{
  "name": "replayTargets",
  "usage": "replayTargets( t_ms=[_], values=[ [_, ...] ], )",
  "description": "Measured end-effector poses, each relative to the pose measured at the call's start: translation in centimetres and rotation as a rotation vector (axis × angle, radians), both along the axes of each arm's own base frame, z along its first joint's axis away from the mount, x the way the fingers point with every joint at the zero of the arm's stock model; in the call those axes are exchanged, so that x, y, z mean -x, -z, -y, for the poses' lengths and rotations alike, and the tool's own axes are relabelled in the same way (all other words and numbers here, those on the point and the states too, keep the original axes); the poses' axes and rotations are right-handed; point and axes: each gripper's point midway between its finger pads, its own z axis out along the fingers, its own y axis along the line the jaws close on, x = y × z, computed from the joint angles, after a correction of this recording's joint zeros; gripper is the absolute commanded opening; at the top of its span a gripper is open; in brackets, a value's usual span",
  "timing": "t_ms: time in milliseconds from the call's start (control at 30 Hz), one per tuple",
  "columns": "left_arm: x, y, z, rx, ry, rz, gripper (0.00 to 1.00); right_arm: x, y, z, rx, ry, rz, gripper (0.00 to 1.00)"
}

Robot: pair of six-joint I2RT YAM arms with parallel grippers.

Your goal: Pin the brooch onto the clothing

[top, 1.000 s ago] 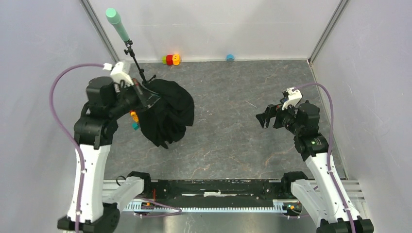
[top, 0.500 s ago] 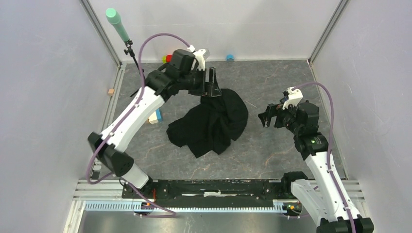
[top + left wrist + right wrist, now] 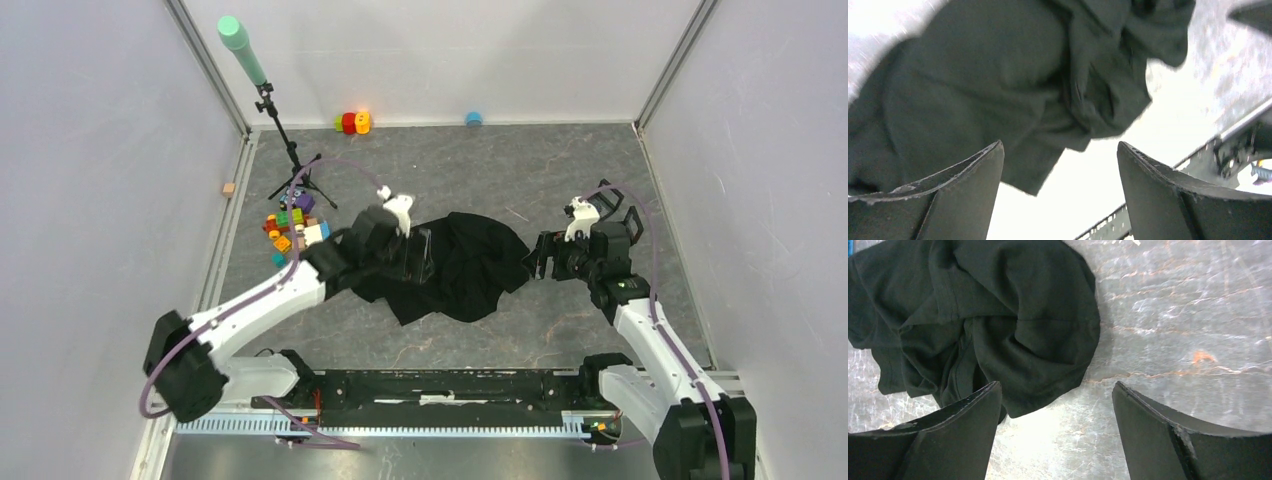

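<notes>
Clothing (image 3: 462,268) edge beside right gripper (image 3: 541,263)

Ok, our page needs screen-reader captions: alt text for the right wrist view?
A crumpled black T-shirt lies on a grey marbled table, filling the upper left. The open fingers of the right end effector frame the bottom edge, holding nothing.

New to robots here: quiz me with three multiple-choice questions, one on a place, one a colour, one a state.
1. Relative to the clothing, the coloured blocks lie: A) left, by the tripod B) on top C) right
2. The clothing is: A) white B) black C) red
3. The left gripper is: A) shut on cloth B) open, empty C) hidden
Answers: 1A, they cluster at the tripod's feet; 2B, dark in every view; 3B, fingers apart, nothing between.
</notes>
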Motion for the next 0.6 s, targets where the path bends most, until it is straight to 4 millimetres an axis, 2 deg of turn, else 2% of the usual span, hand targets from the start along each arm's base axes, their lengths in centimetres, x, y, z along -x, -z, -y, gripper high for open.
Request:
replayTargets(
  t_ms=[100,167,300,367,600],
  values=[
    [4.3,2.3,-0.5,0.008,0.032,-0.003,0.86,0.5,1.4,-0.7,-0.013,-0.024,-0.039,0.84],
    [7.1,4.9,-0.7,-0.024,0.053,-0.034,0.85,0.9,2.3,-1.2,-0.015,-0.039,-0.065,0.84],
    [10.7,9.0,-1.4,-0.122,0.060,-0.082,0.80,1.6,3.6,-2.2,-0.023,-0.067,-0.102,0.81],
    [11.1,9.9,-1.7,-0.161,0.038,-0.081,0.76,1.9,3.9,-2.7,-0.028,-0.081,-0.114,0.77],
    [9.6,11.5,-2.7,-0.229,-0.090,-0.054,0.73,2.2,4.1,-3.8,-0.037,-0.112,-0.112,0.74]
  ],
)
